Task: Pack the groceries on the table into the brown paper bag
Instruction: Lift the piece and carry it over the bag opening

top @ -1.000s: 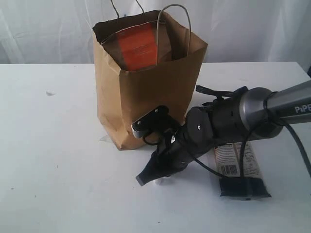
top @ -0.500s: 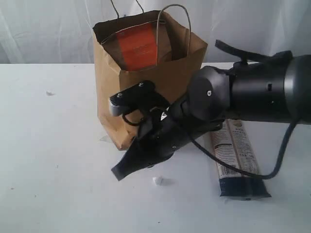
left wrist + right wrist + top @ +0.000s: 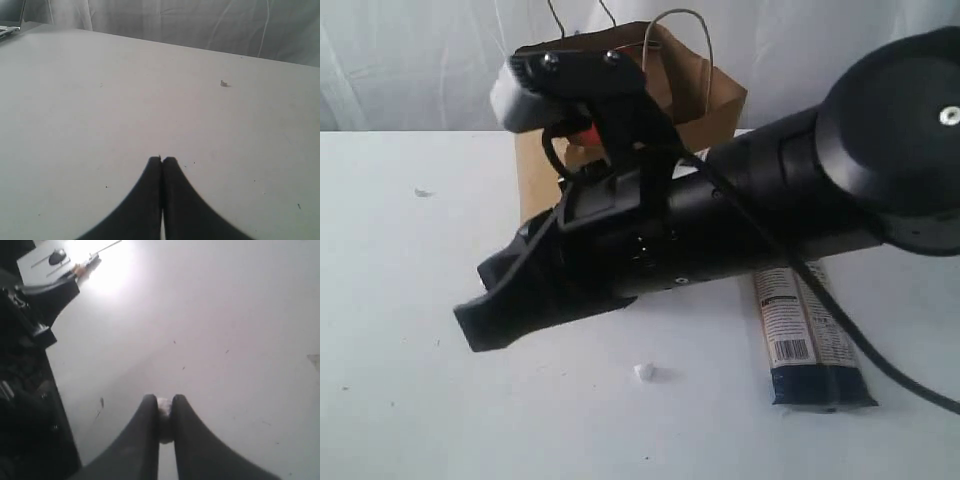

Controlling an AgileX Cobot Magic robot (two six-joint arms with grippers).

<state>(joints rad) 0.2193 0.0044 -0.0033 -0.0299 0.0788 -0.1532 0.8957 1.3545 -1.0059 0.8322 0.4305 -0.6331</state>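
- On the broad white worktop, towards its back, stands the tall creased kraft-brown paper bag with twisted cord handles, upright and open at the top; much of its front is hidden behind the right arm.
- In front of the bag and to its right, the long dark pasta packet lies flat on the worktop, with a white barcode panel facing up. Its far end passes under the arm.
- The right arm reaches across the middle of the exterior view, and its black right hand is held above the worktop, left of the bag's base.
- In the right wrist view this hand's two dark fingers are drawn close and pinch a small white lump between their tips. What the lump is cannot be told.
- A tiny white crumb lies on bare worktop below the arm, apart from the packet.
- The left hand shows only in its own wrist view. Its fingers are pressed together tip to tip, with nothing between them, above bare worktop.
- Beyond the left hand, a small pale speck sits on the surface, and a white curtain hangs behind the worktop's far edge.
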